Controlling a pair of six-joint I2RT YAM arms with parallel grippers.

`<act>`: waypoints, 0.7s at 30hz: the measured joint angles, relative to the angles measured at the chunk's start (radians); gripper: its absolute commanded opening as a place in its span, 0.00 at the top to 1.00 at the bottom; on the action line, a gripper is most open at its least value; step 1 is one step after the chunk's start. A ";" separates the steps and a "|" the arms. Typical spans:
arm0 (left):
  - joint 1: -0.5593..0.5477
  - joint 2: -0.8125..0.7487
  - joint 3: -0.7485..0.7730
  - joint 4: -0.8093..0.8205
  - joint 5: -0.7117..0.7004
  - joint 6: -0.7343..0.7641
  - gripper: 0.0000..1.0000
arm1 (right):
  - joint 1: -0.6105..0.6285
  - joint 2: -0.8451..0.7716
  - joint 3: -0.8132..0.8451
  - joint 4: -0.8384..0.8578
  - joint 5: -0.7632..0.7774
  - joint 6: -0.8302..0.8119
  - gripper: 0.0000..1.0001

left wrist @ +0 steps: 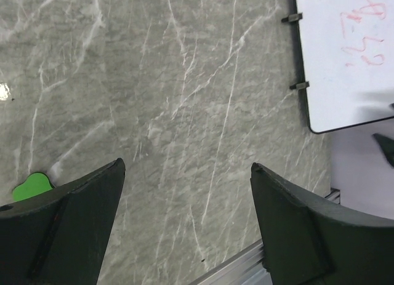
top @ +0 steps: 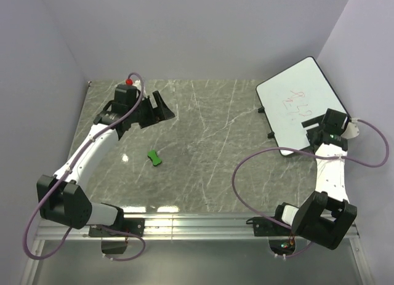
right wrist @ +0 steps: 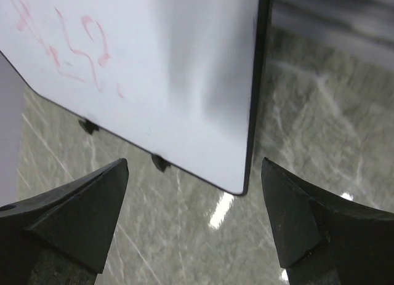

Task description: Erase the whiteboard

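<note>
The whiteboard (top: pixel 295 109) lies at the back right of the marble table, with red scribbles (top: pixel 289 102) on its white face. Its black rim and small feet show in the left wrist view (left wrist: pixel 345 82) and in the right wrist view (right wrist: pixel 172 82). My right gripper (top: pixel 309 132) hovers open over the board's near corner, with nothing between its fingers (right wrist: pixel 194 162). My left gripper (top: pixel 163 108) stands open at the back left, above bare table (left wrist: pixel 188 165). A small green eraser (top: pixel 154 157) lies on the table left of centre, and its edge peeks beside my left finger (left wrist: pixel 31 185).
Pale walls close the table in at the back and on both sides. An aluminium rail (top: pixel 197 223) runs along the near edge between the arm bases. Purple cables (top: pixel 246 168) loop off both arms.
</note>
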 measured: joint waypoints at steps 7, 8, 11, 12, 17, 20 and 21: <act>-0.068 0.096 0.016 -0.009 -0.019 0.009 0.14 | -0.003 0.010 0.091 0.006 0.213 -0.072 0.05; -0.073 0.104 0.026 -0.015 -0.022 0.011 0.15 | -0.005 0.011 0.091 0.006 0.233 -0.079 0.05; -0.107 0.158 0.071 -0.026 -0.026 0.013 0.16 | -0.018 0.013 0.091 0.000 0.280 -0.092 0.05; -0.116 0.169 0.084 -0.027 -0.029 0.015 0.16 | -0.024 0.012 0.091 0.000 0.291 -0.095 0.05; -0.151 0.203 0.129 -0.036 -0.042 0.017 0.18 | -0.061 -0.001 0.054 0.019 0.308 -0.099 0.06; -0.172 0.219 0.138 -0.045 -0.053 0.021 0.20 | -0.095 -0.003 -0.001 0.053 0.298 -0.083 0.09; -0.176 0.222 0.138 -0.048 -0.057 0.023 0.20 | -0.103 -0.003 -0.021 0.063 0.294 -0.076 0.09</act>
